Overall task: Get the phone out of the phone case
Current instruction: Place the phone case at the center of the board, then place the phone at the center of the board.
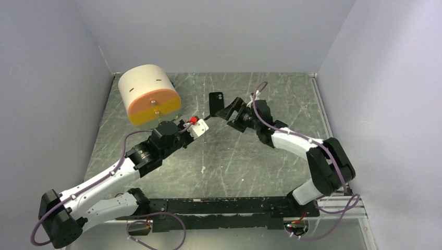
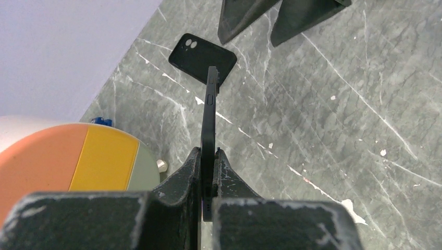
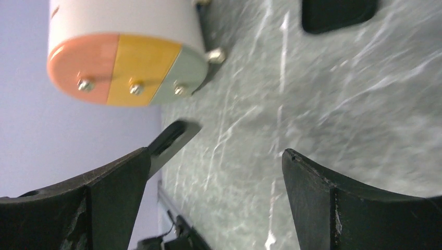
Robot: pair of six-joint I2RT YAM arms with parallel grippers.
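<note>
My left gripper (image 2: pixel 208 152) is shut on the thin black phone (image 2: pixel 210 109), which stands edge-on above the table with its side buttons showing. The empty black phone case (image 2: pixel 203 58) lies flat on the marble table beyond it, its camera cut-out toward the far left. In the top view the phone case (image 1: pixel 216 102) is just left of my right gripper (image 1: pixel 228 110). My right gripper (image 3: pixel 215 153) is open with nothing between its fingers. The phone's end (image 3: pixel 169 139) shows by its left finger, and a corner of the phone case (image 3: pixel 339 13) at the top.
A white drum with an orange, yellow and green face (image 1: pixel 148 94) stands at the back left, close to the left gripper. Grey walls enclose the table (image 1: pixel 250 156) on three sides. A metal rail (image 1: pixel 326 112) runs along its right edge.
</note>
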